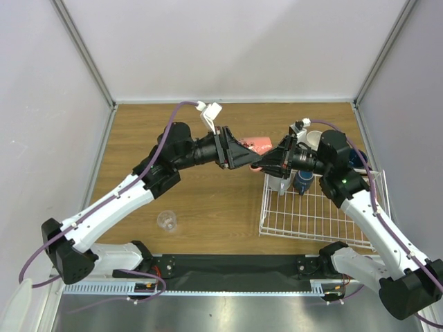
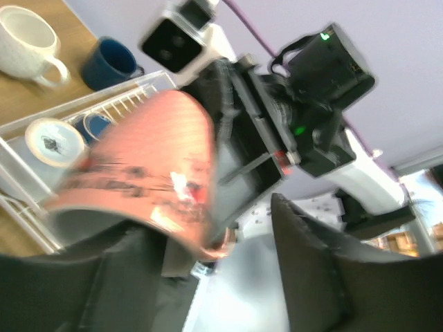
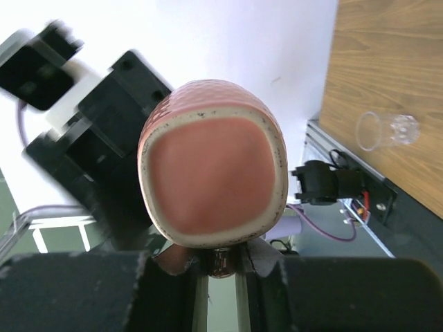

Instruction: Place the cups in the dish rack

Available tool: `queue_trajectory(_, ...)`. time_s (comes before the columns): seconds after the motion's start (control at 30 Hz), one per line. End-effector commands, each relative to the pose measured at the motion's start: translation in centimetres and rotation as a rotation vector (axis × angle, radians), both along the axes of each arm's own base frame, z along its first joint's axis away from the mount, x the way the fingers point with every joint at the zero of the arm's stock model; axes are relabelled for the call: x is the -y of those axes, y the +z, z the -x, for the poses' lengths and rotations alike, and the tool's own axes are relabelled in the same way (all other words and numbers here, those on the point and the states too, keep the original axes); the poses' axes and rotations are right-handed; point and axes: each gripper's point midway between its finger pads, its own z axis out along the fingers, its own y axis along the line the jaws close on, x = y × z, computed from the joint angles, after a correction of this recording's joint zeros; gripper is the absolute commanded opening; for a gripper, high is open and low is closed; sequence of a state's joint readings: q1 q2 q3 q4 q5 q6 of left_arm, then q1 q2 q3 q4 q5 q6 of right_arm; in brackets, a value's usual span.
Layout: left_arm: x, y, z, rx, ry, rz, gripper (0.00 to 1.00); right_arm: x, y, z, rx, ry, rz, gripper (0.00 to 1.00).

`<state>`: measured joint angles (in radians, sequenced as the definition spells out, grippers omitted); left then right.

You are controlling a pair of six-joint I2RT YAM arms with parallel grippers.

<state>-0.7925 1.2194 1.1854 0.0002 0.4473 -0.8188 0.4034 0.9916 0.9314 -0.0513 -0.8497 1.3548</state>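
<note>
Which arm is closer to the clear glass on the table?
Left. The left arm passes just beside the clear glass, while the right arm is across the table by the dish rack.

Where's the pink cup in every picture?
Top external: pink cup, just right of centre.
Left wrist: pink cup, centre-left, big and blurry.
Right wrist: pink cup, centre, one end facing us.
Shared landmark: wooden table, left wrist's top-left corner, right wrist's top-right.

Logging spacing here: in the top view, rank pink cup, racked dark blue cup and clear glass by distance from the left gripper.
1. pink cup, at the left gripper.
2. dark blue cup, rightward, in the dish rack.
3. clear glass, near-left on the table.
</note>
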Motion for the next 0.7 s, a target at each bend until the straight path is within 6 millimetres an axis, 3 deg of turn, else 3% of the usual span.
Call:
queue_trajectory(0.0, -1.0, 3.6, 0.8, 0.060, 0.032, 0.024, 0.73, 1.0, 0.4, -0.1, 0.074, -0.031, 0.026, 0.00)
queue_trajectory(0.13, -2.9, 2.7, 0.1, 0.037, 0.104, -0.028, 0.79, 2.2, -0.4, -0.7, 0.075, -0.088, 0.101, 0.00)
queue_trajectory(0.17, -3.4, 2.6, -0.1, 0.033, 0.127, -0.034, 0.84, 2.6, -1.3, -0.8, 0.042, -0.108, 0.132, 0.00)
queue_trajectory(0.2, -4.3, 1.9, -0.9, 0.015, 0.177, -0.056, 0.99, 2.8, -1.6, -0.9, 0.036, -0.121, 0.149, 0.00)
queue_trajectory(0.27, -5.8, 2.1, -1.1, 0.010, 0.227, -0.069, 1.00, 3.7, -2.7, -1.2, 0.024, -0.165, 0.200, 0.00)
queue_trajectory(0.3, -8.3, 1.2, -2.2, -0.020, 0.335, -0.122, 1.00, 5.5, -4.4, -1.7, 0.023, -0.248, 0.341, 0.00)
queue_trajectory(0.33, -8.3, 1.1, -2.2, -0.021, 0.336, -0.122, 1.00, 5.6, -4.4, -1.8, 0.023, -0.249, 0.343, 0.00)
queue_trajectory(0.37, -9.1, 1.5, -2.1, -0.014, 0.360, -0.122, 1.00, 6.8, -5.0, -1.2, 0.040, -0.268, 0.454, 0.00)
queue_trajectory(0.43, -10.6, 1.1, -2.5, -0.023, 0.422, -0.154, 1.00, 10.0, -6.1, -2.3, 0.054, -0.414, 0.629, 0.00)
queue_trajectory(0.47, -11.0, 1.1, -2.5, -0.019, 0.437, -0.161, 1.00, 11.5, -6.7, -1.7, 0.044, -0.441, 0.719, 0.00)
queue_trajectory(0.5, -11.5, 1.2, -2.5, -0.009, 0.448, -0.168, 1.00, 13.9, -7.2, -2.3, 0.049, -0.548, 0.822, 0.00)
queue_trajectory(0.67, -12.1, 0.2, -2.2, -0.017, 0.456, -0.206, 1.00, 20.4, -9.7, -0.8, -0.051, -0.742, 1.113, 0.00)
